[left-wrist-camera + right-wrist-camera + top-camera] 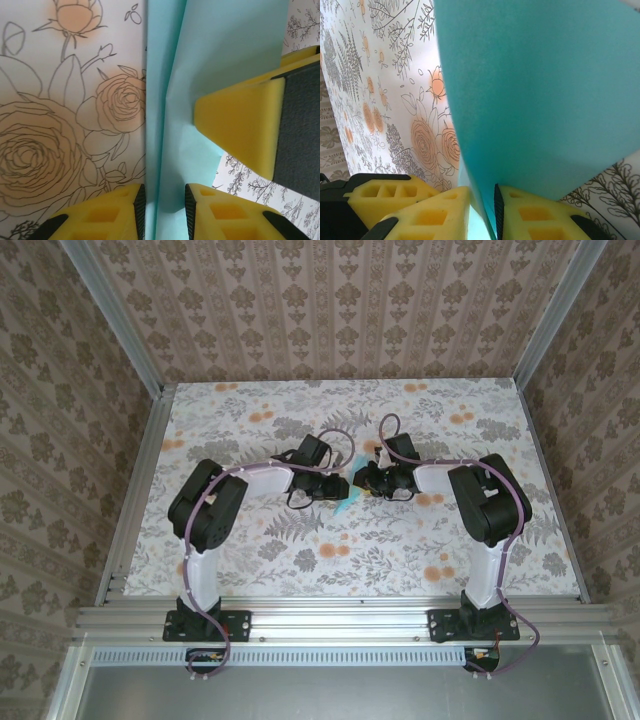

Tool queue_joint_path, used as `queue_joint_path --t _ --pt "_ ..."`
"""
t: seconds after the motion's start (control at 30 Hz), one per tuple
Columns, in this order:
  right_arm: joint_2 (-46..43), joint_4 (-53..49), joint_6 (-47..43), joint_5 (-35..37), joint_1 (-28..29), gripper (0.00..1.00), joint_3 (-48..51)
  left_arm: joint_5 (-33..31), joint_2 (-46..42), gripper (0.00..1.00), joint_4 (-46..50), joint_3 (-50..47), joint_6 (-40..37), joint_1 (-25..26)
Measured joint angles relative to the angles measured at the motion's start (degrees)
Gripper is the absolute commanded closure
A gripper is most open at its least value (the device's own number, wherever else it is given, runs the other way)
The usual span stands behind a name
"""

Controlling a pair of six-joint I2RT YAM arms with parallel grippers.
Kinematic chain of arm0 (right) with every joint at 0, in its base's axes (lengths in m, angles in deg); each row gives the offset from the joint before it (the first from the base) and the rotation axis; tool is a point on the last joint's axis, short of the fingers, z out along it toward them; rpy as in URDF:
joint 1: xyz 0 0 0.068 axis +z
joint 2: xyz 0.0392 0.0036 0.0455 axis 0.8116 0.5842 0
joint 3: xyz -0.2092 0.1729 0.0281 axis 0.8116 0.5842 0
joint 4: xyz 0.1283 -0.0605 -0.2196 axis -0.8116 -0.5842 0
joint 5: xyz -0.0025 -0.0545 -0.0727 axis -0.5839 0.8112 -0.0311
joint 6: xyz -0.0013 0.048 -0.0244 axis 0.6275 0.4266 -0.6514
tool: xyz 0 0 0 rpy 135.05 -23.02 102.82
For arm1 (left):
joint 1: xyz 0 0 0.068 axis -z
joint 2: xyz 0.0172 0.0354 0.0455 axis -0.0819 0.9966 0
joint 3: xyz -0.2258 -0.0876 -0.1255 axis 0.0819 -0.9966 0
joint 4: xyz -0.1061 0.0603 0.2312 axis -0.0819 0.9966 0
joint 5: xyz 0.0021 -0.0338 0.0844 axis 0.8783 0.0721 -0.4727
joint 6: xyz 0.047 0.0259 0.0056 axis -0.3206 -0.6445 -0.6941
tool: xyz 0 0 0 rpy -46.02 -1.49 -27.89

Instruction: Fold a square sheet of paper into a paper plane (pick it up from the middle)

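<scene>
The turquoise sheet of paper (345, 505) lies at the table's middle, folded along a lengthwise crease, between the two grippers. In the left wrist view the creased paper (225, 60) runs up between the fingers of my left gripper (165, 192), whose pads stand apart on either side of the fold. A yellow finger (240, 130) of the right gripper presses in from the right. In the right wrist view a flap of the paper (545, 90) stands upright against the right pad of my right gripper (482, 192), with a small gap to the other finger. From above, the left gripper (338, 488) and right gripper (360, 480) nearly touch.
The floral tabletop (300, 420) is bounded by aluminium rails (330, 615) at the near edge and patterned walls (330, 310) around. Both arms fold inward from their bases. A finger (380, 192) of the left gripper shows at the lower left of the right wrist view.
</scene>
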Motion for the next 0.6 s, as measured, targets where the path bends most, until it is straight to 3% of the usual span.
queue_joint_path --t 0.6 --pt "0.02 -0.02 1.22 0.07 -0.02 0.78 -0.07 -9.31 1.05 0.77 7.15 4.63 -0.09 3.04"
